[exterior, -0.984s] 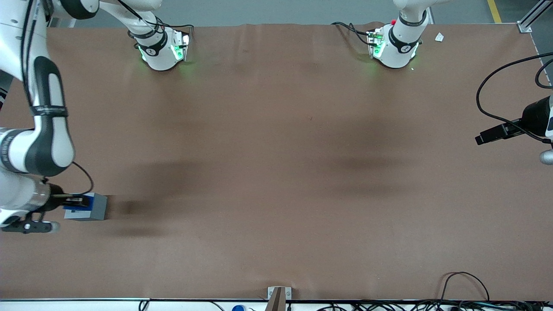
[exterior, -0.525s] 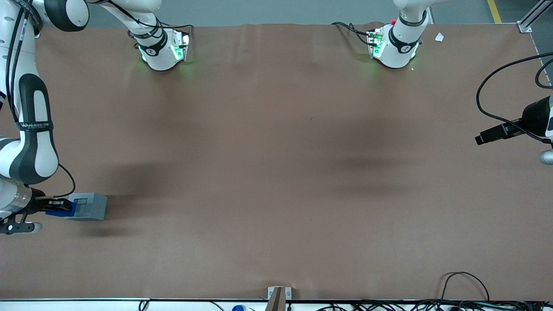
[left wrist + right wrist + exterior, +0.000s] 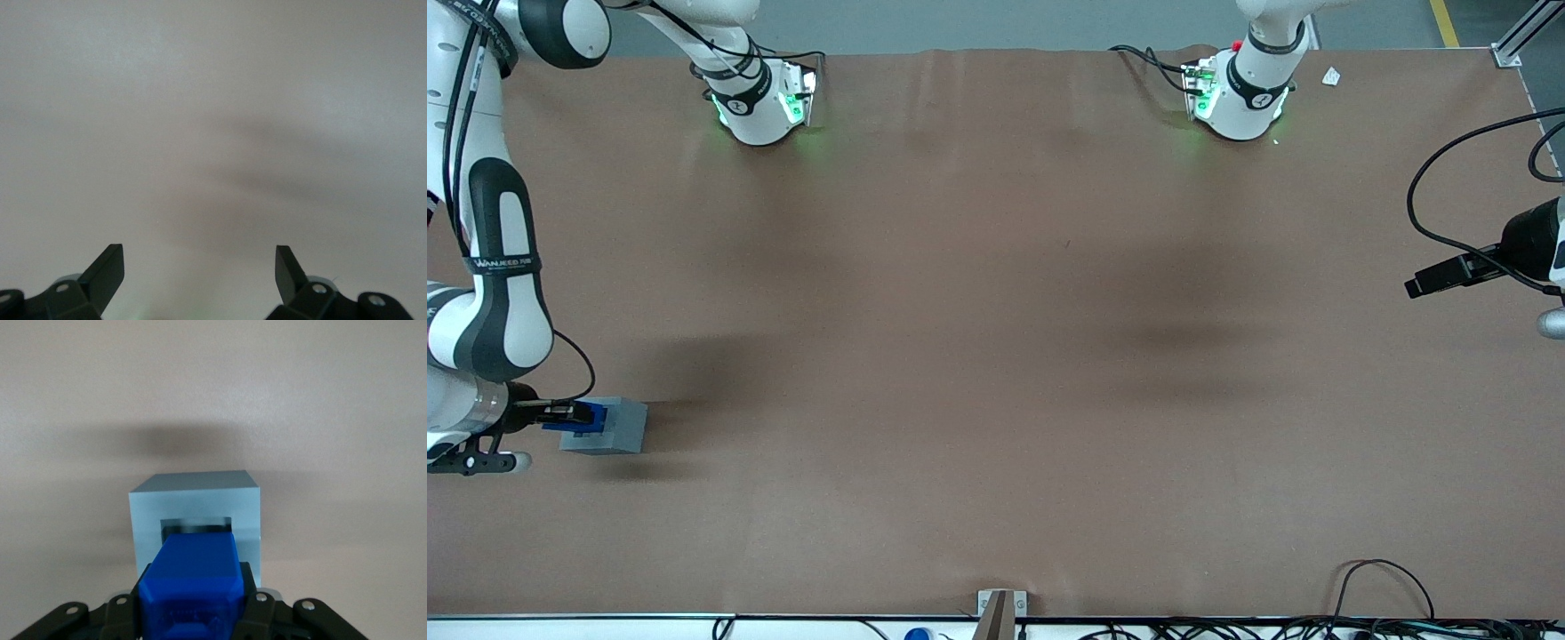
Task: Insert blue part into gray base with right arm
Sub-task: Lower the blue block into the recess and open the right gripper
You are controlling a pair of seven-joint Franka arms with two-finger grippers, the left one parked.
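The gray base (image 3: 618, 427) stands on the brown table at the working arm's end, fairly near the front camera. My right gripper (image 3: 574, 415) is shut on the blue part (image 3: 587, 418) and holds it over the base's edge nearest the arm. In the right wrist view the blue part (image 3: 190, 577) sits between the black fingers (image 3: 257, 603), its tip at the square recess of the gray base (image 3: 193, 503). I cannot tell whether the part touches the base.
The brown table cover (image 3: 996, 356) spreads across the whole view. The two arm bases (image 3: 760, 102) stand at the table's back edge. The parked arm's gripper (image 3: 1449, 276) hangs at the other end. Cables (image 3: 1387, 587) lie by the front edge.
My gripper with the blue part pulled back off the base toward the arm, then moved over the base's edge again. The base has not moved.
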